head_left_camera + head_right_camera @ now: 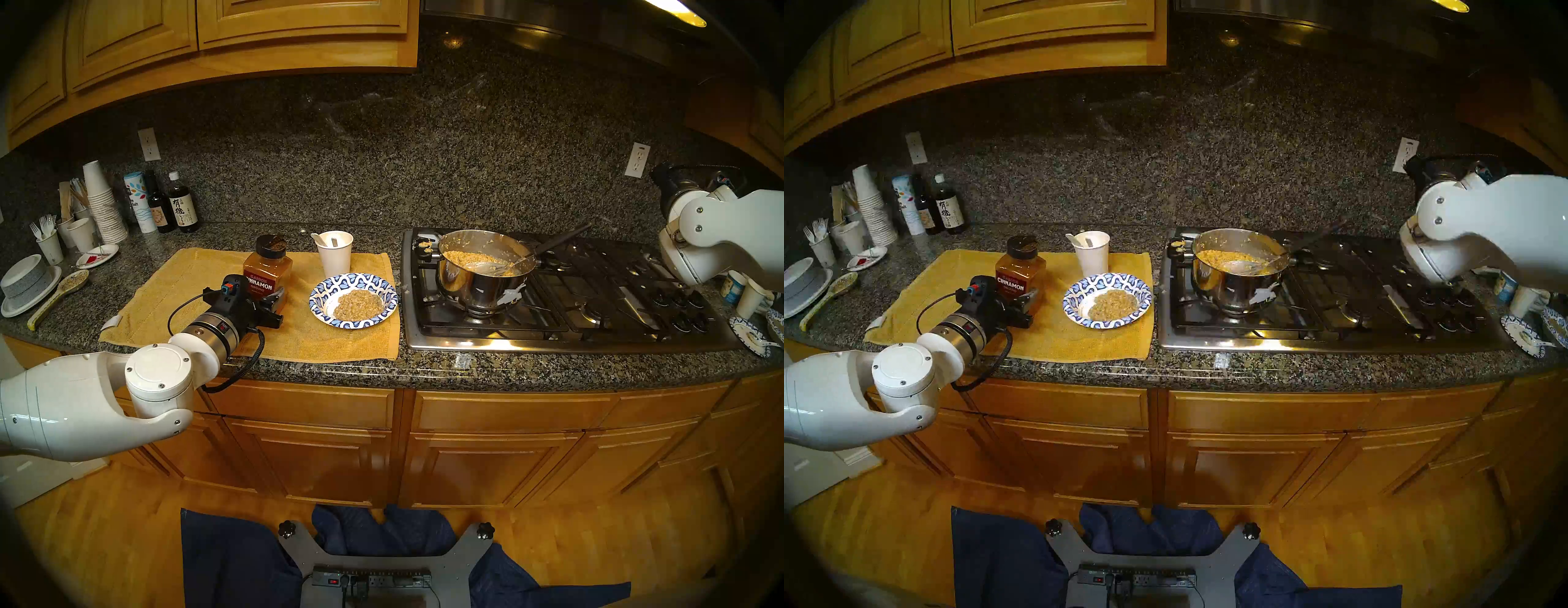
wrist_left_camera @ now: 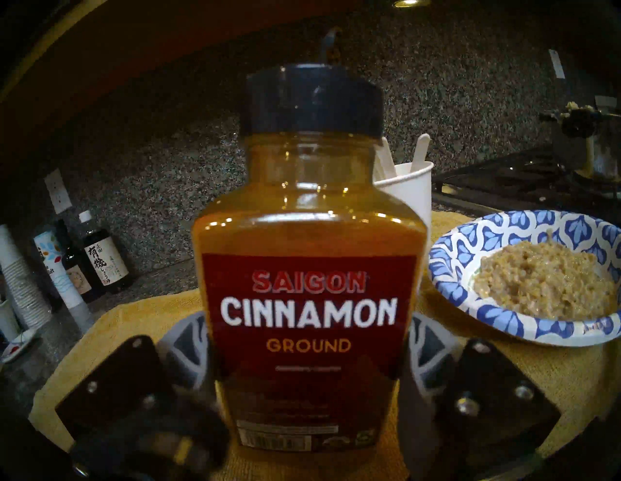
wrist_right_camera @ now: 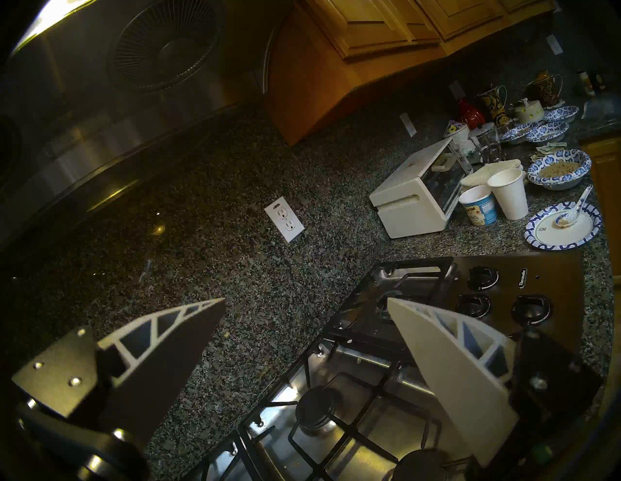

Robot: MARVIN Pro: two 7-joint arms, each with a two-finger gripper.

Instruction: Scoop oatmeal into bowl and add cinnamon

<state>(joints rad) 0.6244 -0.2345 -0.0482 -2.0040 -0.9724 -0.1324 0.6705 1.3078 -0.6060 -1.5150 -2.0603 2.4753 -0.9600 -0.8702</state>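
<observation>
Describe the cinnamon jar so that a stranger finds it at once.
Look at the yellow towel left of the stove. The jar stands on it, left of the patterned bowl. Only it has orange-brown powder, a black cap and a dark red label.

One cinnamon jar [image 1: 267, 269]. One towel [image 1: 186, 276]. One patterned bowl [image 1: 384, 288] on it, and one white cup [image 1: 335, 254] holding two utensils. Oatmeal [image 1: 356, 305] lies in three places: that bowl, the one pot [image 1: 479, 280] and another patterned bowl right of the stove. One ladle [image 1: 488, 266] in the pot. Two dark bottles [image 1: 183, 208] and one salt canister [image 1: 138, 199] at the tabletop's [image 1: 424, 361] back. Two wall outlets [image 1: 636, 159]. One grey bowl [image 1: 25, 280], one ceramic spoon [image 1: 59, 293]. One stove [image 1: 594, 297]; the right wrist view shows three knobs [image 3: 482, 277] and one toaster oven [image 3: 420, 191]. Two arms: left arm [image 1: 85, 407], right arm [image 1: 721, 229], two fingers [image 3: 161, 352] each.
</observation>
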